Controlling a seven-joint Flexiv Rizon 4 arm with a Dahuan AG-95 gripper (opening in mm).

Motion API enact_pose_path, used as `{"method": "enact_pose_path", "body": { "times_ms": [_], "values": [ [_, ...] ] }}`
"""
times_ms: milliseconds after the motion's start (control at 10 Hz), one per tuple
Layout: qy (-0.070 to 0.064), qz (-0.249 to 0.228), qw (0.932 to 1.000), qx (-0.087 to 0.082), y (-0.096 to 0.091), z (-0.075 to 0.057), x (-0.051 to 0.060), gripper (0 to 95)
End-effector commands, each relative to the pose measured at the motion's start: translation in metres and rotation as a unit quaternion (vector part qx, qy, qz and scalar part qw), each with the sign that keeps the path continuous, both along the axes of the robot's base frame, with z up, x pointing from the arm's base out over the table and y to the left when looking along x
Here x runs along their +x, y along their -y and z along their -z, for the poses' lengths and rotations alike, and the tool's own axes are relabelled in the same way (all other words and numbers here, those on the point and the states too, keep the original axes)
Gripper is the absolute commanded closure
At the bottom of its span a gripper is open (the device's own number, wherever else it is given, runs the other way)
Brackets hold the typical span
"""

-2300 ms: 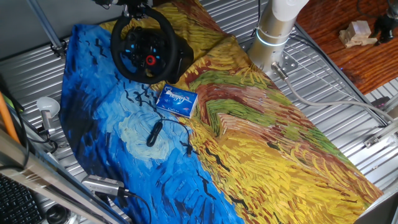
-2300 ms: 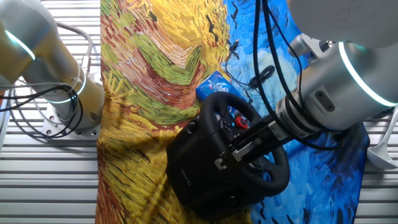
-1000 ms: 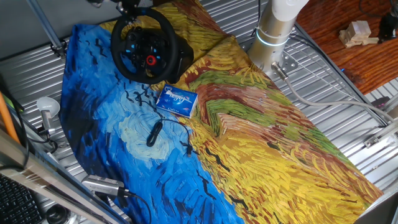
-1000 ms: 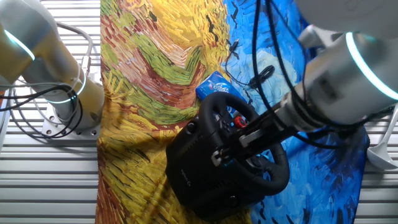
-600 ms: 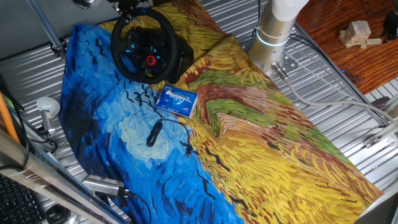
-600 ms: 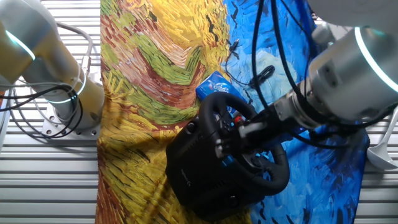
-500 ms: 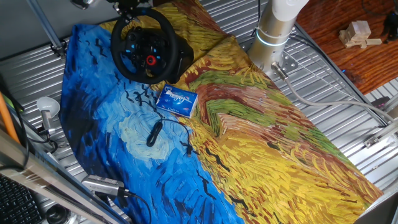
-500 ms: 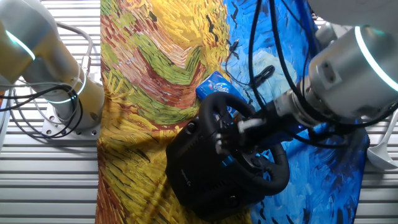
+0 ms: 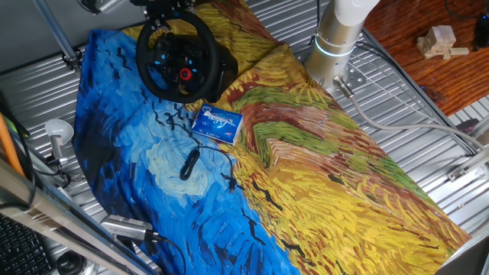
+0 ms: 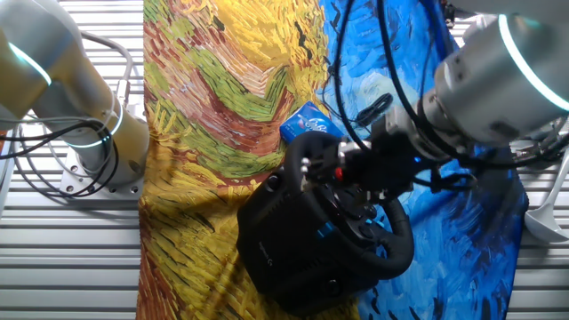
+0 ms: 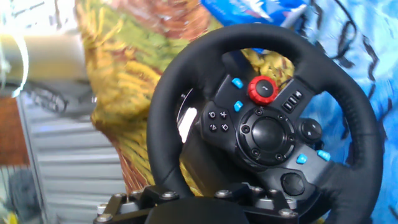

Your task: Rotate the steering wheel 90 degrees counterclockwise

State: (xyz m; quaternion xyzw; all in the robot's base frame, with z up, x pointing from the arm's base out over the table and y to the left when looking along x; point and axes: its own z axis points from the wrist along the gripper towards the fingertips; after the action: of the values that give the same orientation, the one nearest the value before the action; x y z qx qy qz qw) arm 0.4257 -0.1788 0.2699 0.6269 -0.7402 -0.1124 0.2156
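The black steering wheel [image 9: 177,57] stands on its bulky base at the far left of the painted cloth, with the red knob [image 9: 184,74] at the hub's lower right. My gripper [image 9: 164,9] is at the rim's top edge. In the other fixed view the arm reaches from the right across the wheel [image 10: 391,253], with the gripper [image 10: 324,169] over the hub. In the hand view the wheel [image 11: 180,81] fills the frame with the red knob [image 11: 262,89] uppermost. The near rim runs under the gripper [image 11: 193,200], whose fingertips are hidden.
A small blue packet [image 9: 217,123] lies just in front of the wheel, with a thin black cable and plug [image 9: 189,163] beyond it. A second arm's base [image 9: 336,42] stands at the cloth's far edge. Metal slats surround the cloth.
In the other fixed view the wrist has swung up and turned across the wheel's face. The wheel's knob and buttons stay in the same places.
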Motion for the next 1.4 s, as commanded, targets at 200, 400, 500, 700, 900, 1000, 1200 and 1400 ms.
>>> {"method": "enact_pose_path", "body": {
  "times_ms": [200, 400, 500, 700, 900, 1000, 1200, 1400],
  "values": [
    [0.005, 0.030, 0.9994, -0.015, -0.014, 0.001, -0.005, 19.0],
    [0.008, 0.037, 0.9991, -0.019, -0.021, 0.005, -0.007, 19.0],
    [0.008, 0.038, 0.9991, -0.018, -0.023, 0.005, -0.007, 19.0],
    [0.009, 0.037, 0.9991, -0.017, -0.025, 0.006, -0.008, 19.0],
    [0.011, 0.037, 0.9991, -0.018, -0.025, 0.006, -0.008, 19.0],
    [0.013, 0.038, 0.9991, -0.017, -0.025, 0.006, -0.008, 19.0],
    [0.013, 0.037, 0.9991, -0.018, -0.024, 0.006, -0.008, 19.0],
    [0.018, 0.047, 0.9985, -0.022, -0.024, 0.006, -0.007, 19.0]
  ]
}}
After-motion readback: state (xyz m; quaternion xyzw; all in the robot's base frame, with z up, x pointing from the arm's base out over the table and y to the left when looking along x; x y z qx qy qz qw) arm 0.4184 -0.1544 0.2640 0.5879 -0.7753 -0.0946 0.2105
